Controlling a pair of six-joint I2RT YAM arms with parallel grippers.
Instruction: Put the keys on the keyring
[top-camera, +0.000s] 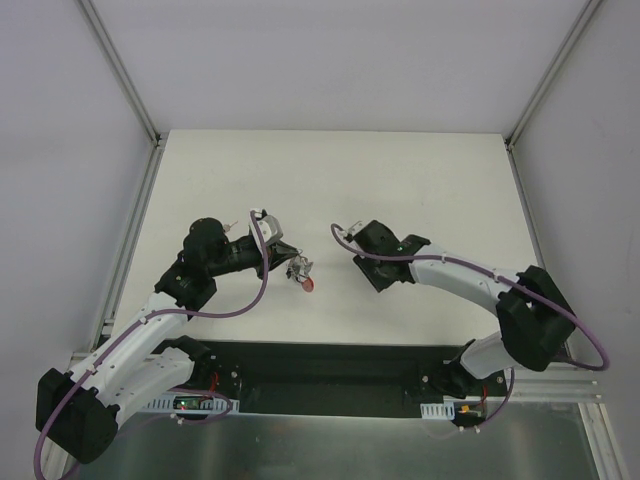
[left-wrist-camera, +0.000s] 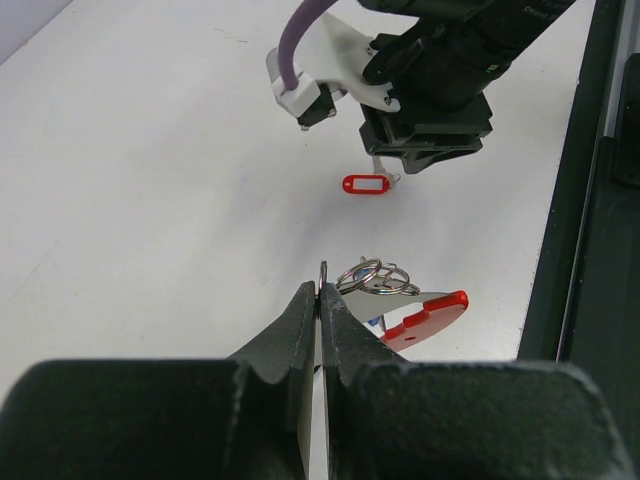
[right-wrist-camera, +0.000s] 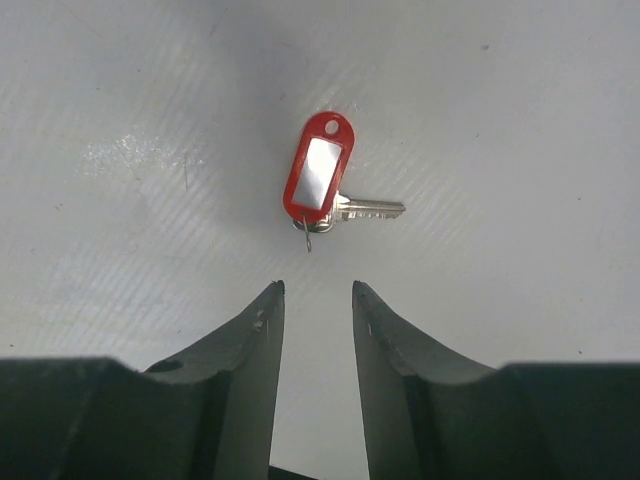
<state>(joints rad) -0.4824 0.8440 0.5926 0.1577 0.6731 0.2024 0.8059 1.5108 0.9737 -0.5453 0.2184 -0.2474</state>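
The white table (top-camera: 420, 180) carries both arms. The right pincer (right-wrist-camera: 317, 286) has its jaws apart, holding nothing. Just ahead of its tips lies a silver key with a red, white-labelled plastic tag (right-wrist-camera: 320, 178). The left pincer (left-wrist-camera: 320, 290) is clamped on the silver metal keyring (left-wrist-camera: 372, 277), with the red curved clip (left-wrist-camera: 425, 315) to the right of its tips.

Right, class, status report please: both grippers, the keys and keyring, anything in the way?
Left gripper shut on keyring. Right gripper open, over red-tag key, flat on table, untouched. Nothing blocking.
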